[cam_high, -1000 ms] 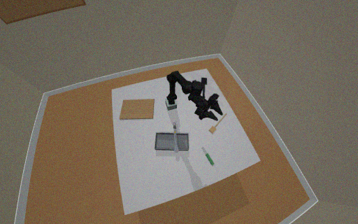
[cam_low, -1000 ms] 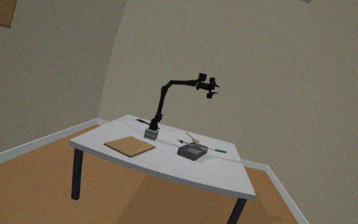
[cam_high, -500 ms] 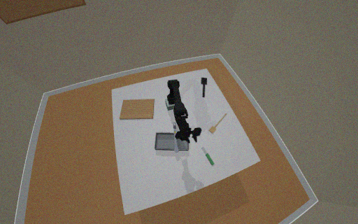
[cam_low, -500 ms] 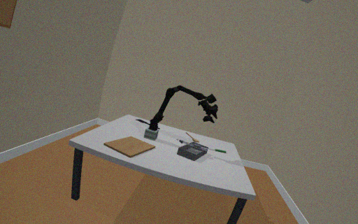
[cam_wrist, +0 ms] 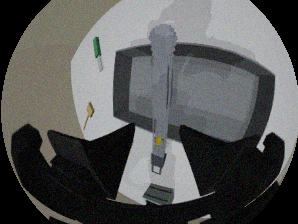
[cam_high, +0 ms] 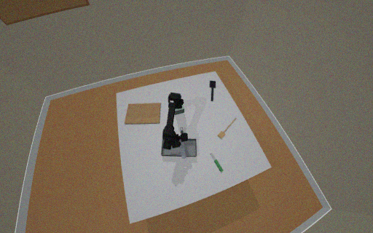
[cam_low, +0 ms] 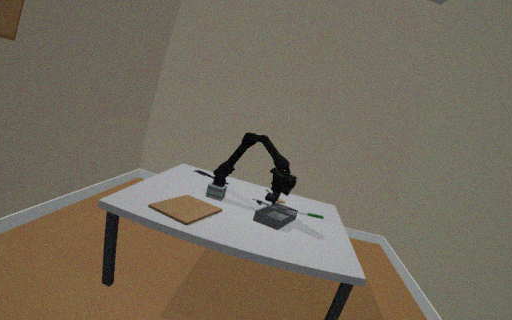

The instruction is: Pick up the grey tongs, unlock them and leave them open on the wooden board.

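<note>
Gripper [cam_high: 176, 140] [cam_low: 273, 196] [cam_wrist: 157, 127]: stood open, with fingers apart and nothing grasped; pointed down above the tin, at the tongs' narrow end.
Grey tongs [cam_high: 183, 150] [cam_low: 287, 207] [cam_wrist: 161, 85]: lay across the roasting tin, reaching past both long rims; in the wrist view, ran lengthwise along the gap between the fingers, with arms together, scalloped end farthest from the gripper and a yellow mark near the looped end.
Roasting tin [cam_high: 196, 148] [cam_low: 267, 219] [cam_wrist: 266, 102]: sat on the white table [cam_high: 143, 182] [cam_low: 137, 197] [cam_wrist: 107, 30] beneath the tongs.
Wooden board [cam_high: 143, 113] [cam_low: 185, 209]: lay flat, well apart from the tin, with no tongs on it.
Arm [cam_high: 170, 116] [cam_low: 273, 151]: arched from the grey base [cam_high: 179, 111] [cam_low: 216, 192] [cam_wrist: 159, 194] over to the tin.
Green-handled tool [cam_high: 218, 165] [cam_low: 315, 216] [cam_wrist: 157, 127]: lay near the tin.
Wooden utensil [cam_high: 221, 135] [cam_low: 281, 201] [cam_wrist: 90, 110]: rested apart from the tin.
Black utensil [cam_high: 213, 84] [cam_low: 203, 173]: lay well apart from the tin.
</note>
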Robot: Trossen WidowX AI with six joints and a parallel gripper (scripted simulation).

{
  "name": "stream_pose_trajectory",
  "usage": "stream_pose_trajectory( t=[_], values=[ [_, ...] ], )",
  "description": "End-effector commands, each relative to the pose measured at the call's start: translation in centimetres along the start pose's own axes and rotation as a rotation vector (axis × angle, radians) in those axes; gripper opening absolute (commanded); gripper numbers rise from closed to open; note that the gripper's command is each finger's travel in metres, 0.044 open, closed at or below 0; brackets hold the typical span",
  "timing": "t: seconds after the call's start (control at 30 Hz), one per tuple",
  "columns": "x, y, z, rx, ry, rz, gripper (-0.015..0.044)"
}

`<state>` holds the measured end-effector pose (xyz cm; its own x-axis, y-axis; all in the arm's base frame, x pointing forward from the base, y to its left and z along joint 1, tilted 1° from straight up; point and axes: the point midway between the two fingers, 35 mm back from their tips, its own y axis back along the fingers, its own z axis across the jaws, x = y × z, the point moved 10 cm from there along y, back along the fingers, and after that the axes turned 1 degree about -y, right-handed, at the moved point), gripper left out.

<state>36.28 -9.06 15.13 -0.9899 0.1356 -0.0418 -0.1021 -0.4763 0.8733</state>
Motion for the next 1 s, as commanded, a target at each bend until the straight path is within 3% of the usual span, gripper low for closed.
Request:
stream_pose_trajectory(
  t=[0.0,0.47,0.97],
  values=[
    [0.6,-0.2,-0.5,-0.029,0.033,0.034,0.026],
    [0.3,0.2,-1.3,-0.028,0.033,0.035,0.026],
    [0.2,-2.1,-1.3,-0.028,0.033,0.034,0.026]
  ],
)
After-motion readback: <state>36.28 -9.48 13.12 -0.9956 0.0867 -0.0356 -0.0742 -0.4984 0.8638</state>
